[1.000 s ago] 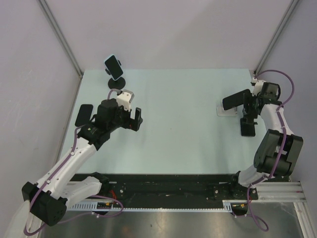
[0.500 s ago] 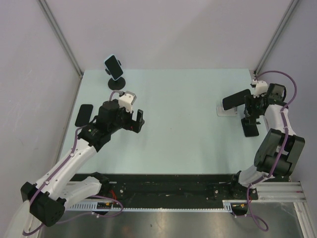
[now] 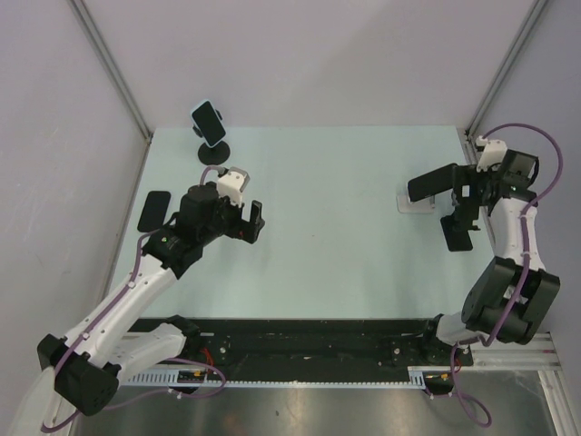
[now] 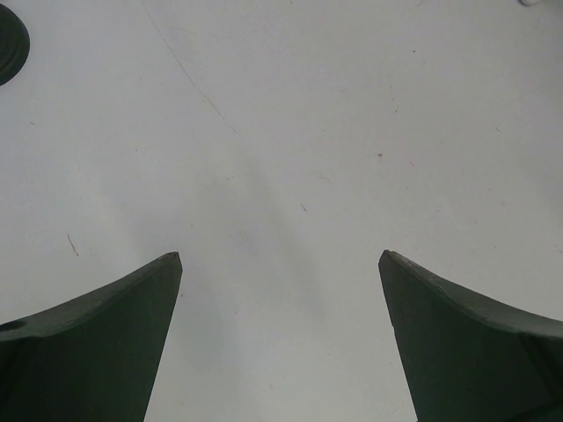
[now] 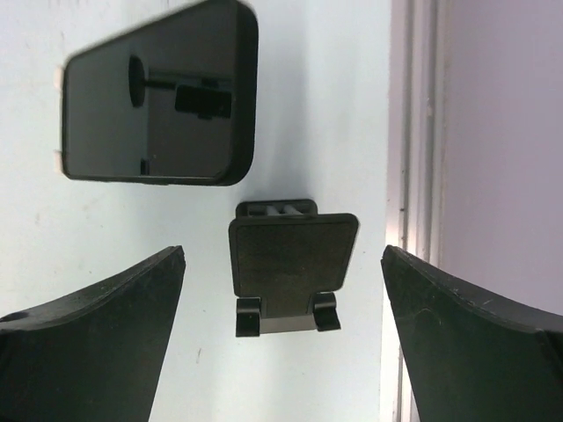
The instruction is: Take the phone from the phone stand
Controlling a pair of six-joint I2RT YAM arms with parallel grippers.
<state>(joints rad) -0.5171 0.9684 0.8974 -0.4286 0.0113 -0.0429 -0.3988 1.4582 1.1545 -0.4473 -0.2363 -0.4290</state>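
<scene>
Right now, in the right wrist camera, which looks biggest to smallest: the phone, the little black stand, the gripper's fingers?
1. phone
2. black stand
Unranked: fingers, which look large only through nearness to the camera.

Black rectangular phone with a glossy dark screen [image 5: 163, 97]: propped in portrait, tilted, on a low white plastic phone stand [image 3: 413, 205] near the table's right edge; white tabs show at one short edge. Small black folding stand with a ribbed pad and two hooks [image 5: 293, 262]: just beside the phone, apart from it.
</scene>
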